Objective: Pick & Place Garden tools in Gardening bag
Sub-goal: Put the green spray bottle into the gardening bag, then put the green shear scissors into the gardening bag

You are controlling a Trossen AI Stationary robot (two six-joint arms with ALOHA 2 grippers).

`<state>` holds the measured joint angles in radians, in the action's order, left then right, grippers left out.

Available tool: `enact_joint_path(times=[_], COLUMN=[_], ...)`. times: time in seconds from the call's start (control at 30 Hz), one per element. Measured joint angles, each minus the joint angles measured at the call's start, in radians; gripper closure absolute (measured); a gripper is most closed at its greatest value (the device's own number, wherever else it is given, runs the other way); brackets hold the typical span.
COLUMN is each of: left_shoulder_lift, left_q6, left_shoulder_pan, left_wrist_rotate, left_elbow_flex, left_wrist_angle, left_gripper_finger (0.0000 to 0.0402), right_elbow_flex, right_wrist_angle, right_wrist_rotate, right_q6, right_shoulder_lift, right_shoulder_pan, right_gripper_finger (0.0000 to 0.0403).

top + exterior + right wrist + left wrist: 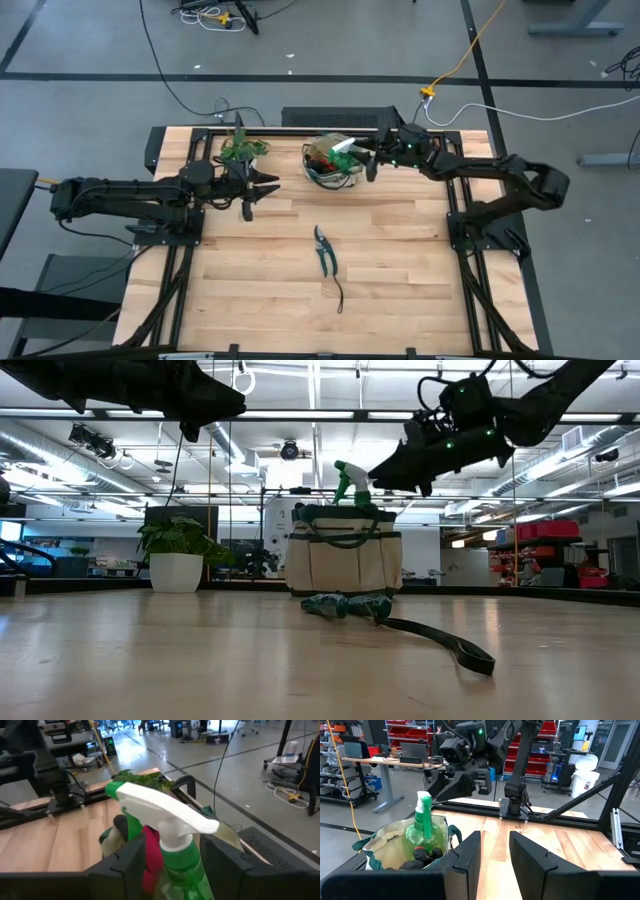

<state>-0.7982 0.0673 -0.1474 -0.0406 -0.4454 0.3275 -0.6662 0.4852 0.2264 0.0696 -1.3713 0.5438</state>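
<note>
The beige gardening bag (330,175) stands at the table's far middle. The green spray bottle (423,820) stands upright in it, its white trigger (165,812) above the rim. Black and red gloves (420,856) lie inside beside it. My right gripper (369,168) is open just right of and above the bag, its fingers either side of the bottle's neck without touching it. My left gripper (250,195) is open and empty, left of the bag. The dark-handled pruning shears (325,250) lie flat on the table's middle, nearer than the bag.
A leafy plant in a white pot (178,555) stands at the far left, close behind my left gripper. A dark strap (450,645) trails from the shears toward the near edge. Bare wood lies on both sides of the shears.
</note>
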Motion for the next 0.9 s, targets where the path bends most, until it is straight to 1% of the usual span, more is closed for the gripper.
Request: enact_joint_path(times=[0.17, 0.27, 0.33, 0.5, 0.67, 0.83, 0.9], left_shoulder_lift=[0.000, 0.000, 0.000, 0.000, 0.000, 0.000, 0.000], left_q6=[0.000, 0.000, 0.000, 0.000, 0.000, -0.001, -0.001], left_shoulder_pan=[0.000, 0.000, 0.000, 0.000, 0.000, 0.000, 0.000], left_wrist_rotate=[0.000, 0.000, 0.000, 0.000, 0.000, 0.000, 0.000], left_elbow_flex=[0.000, 0.000, 0.000, 0.000, 0.000, 0.000, 0.000], left_wrist_angle=[0.001, 0.003, 0.003, 0.003, 0.003, 0.004, 0.005], left_gripper_finger=[0.0294, 0.0294, 0.0294, 0.0294, 0.0294, 0.0294, 0.0294], right_elbow_flex=[0.000, 0.000, 0.000, 0.000, 0.000, 0.000, 0.000], right_wrist_angle=[-0.140, -0.203, -0.212, -0.198, -0.244, -0.284, -0.306], right_wrist_rotate=[-0.007, -0.041, -0.069, -0.054, -0.055, -0.062, -0.084], right_q6=[0.001, 0.000, 0.000, 0.021, 0.029, 0.081, 0.096], right_shoulder_lift=[0.050, 0.055, 0.055, 0.056, 0.056, 0.056, 0.056], right_shoulder_pan=[-0.017, -0.034, -0.041, -0.070, -0.135, -0.224, -0.268], right_gripper_finger=[0.0217, 0.0217, 0.0217, 0.0217, 0.0217, 0.0217, 0.0217])
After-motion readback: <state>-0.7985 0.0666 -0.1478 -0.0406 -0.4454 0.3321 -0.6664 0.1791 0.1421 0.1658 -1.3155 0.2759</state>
